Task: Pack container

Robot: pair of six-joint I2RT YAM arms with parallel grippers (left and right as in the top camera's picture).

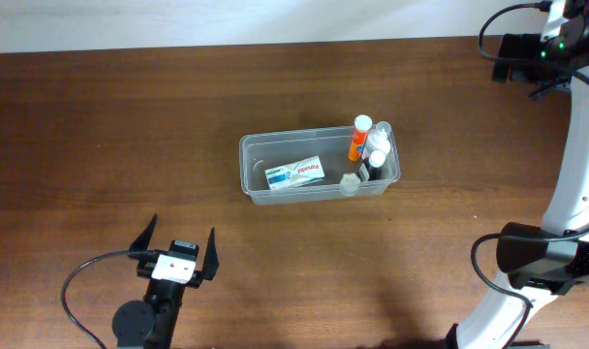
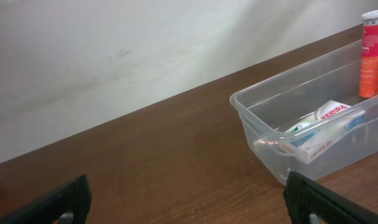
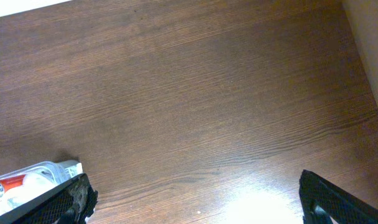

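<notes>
**STATUS: CONTAINER LOADED, BOTH PINCERS CLEAR**

**Container.** The container point(image 1: 294, 134) stands upright on the bench point(image 1: 130, 116), near the middle and slightly right of centre, with its long side running left to right. In the left wrist view its near-left corner and wall point(image 2: 273, 149) appear at the right of the frame. In the right wrist view only one corner point(image 3: 36, 174) shows, at the lower left edge.

**Contents.** A white box point(image 1: 295, 174) with blue-green print lies flat on the container floor, left of centre. At the right end an orange tube point(image 1: 358, 139) with a white cap stands upright. White bottles point(image 1: 380, 136) are grouped just beside it. A small pale cap-shaped item point(image 1: 350, 182) sits against the front wall; its type cannot be determined.

**Left pincer.** The left pincer point(image 1: 183, 225) is over the front-left of the bench, well apart from the container. Its fingers are spread wide and hold nothing.

**Right pincer.** The right pincer point(image 3: 195, 199) is over bare bench surface, fingers spread wide and holding nothing.
</notes>
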